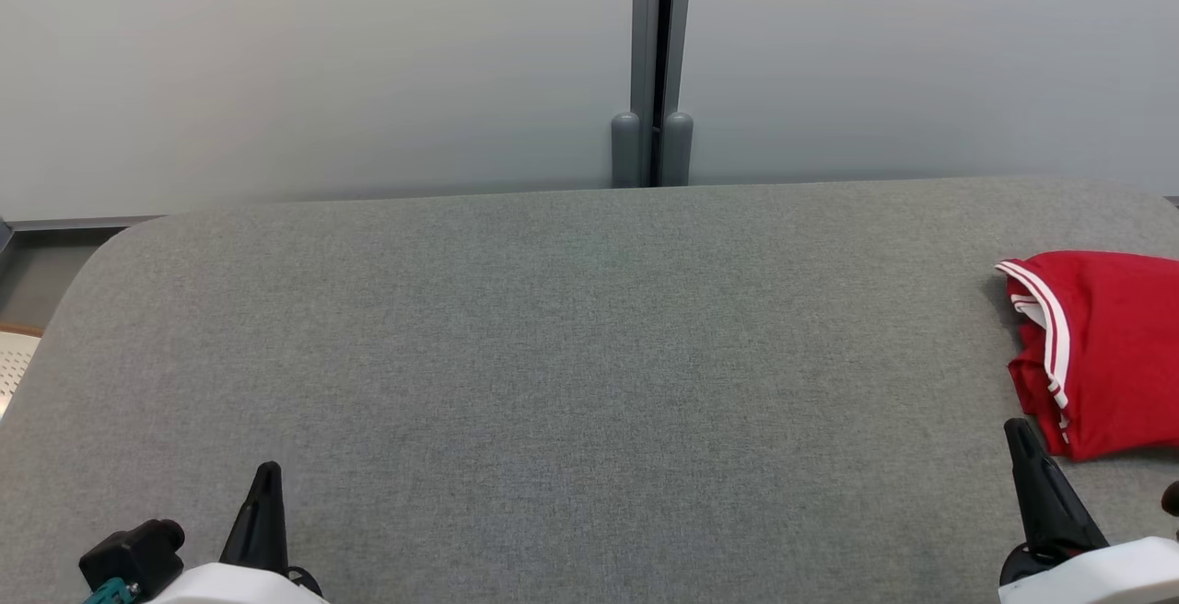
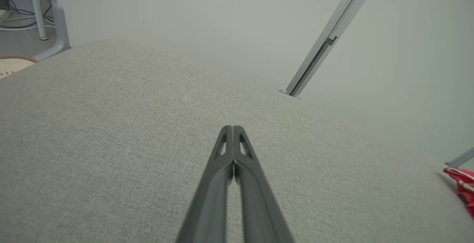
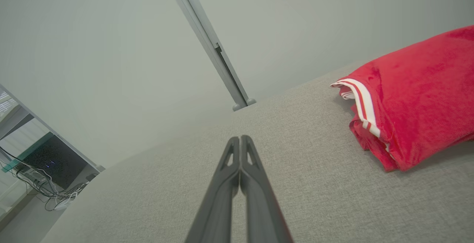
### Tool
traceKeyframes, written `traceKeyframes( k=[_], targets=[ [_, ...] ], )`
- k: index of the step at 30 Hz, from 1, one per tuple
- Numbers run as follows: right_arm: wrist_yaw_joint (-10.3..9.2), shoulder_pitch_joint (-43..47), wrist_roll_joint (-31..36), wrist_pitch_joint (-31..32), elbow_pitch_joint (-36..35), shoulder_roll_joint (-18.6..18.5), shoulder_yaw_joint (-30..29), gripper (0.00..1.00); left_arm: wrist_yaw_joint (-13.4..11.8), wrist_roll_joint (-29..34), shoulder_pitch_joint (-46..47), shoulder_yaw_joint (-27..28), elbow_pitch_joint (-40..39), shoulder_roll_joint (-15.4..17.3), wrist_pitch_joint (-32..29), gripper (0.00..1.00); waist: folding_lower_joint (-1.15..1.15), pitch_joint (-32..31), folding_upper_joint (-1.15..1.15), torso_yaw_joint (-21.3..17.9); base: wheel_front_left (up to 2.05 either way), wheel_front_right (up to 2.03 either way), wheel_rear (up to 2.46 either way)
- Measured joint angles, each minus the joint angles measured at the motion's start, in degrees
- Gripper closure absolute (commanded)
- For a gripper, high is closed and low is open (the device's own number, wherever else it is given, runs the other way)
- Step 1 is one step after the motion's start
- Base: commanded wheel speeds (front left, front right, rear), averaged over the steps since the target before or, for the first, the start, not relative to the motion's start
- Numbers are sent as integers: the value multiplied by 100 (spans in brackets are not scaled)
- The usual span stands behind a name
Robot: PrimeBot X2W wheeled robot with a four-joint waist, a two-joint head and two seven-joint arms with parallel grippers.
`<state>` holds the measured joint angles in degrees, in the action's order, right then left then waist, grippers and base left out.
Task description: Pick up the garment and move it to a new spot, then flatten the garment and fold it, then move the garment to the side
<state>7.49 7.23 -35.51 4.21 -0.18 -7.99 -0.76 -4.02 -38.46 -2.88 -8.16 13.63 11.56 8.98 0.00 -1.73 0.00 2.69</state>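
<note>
The garment (image 1: 1110,346) is red with white-striped trim and lies folded at the right edge of the grey table (image 1: 571,355). It shows large in the right wrist view as the garment (image 3: 414,102), and as a red sliver of the garment (image 2: 464,189) at the left wrist view's right edge. My right gripper (image 1: 1018,434) stands just left of and below it, shut and empty, not touching it; its fingers (image 3: 240,141) press together. My left gripper (image 1: 268,473) sits at the lower left, shut on nothing, its fingers (image 2: 231,130) closed over bare cloth.
A pale wall with a grey vertical post (image 1: 654,61) rises behind the table. Past the table's left edge are a floor strip and a perforated pale object (image 1: 14,360). Cables and a table leg (image 2: 59,17) show at far left.
</note>
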Motion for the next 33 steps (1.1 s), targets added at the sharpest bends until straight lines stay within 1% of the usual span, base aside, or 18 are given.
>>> traceKeyframes(
  k=[14,33],
  targets=[
    [0,-262,-1139,11,289,91,-74,100,212,-1060,173,286,5,-172,-304,100,0,26,0,-36,0,0,0],
    [-1,-537,-2428,56,604,185,-194,100,474,-2265,352,619,15,-369,-655,100,0,60,0,-85,0,0,0]
  ],
)
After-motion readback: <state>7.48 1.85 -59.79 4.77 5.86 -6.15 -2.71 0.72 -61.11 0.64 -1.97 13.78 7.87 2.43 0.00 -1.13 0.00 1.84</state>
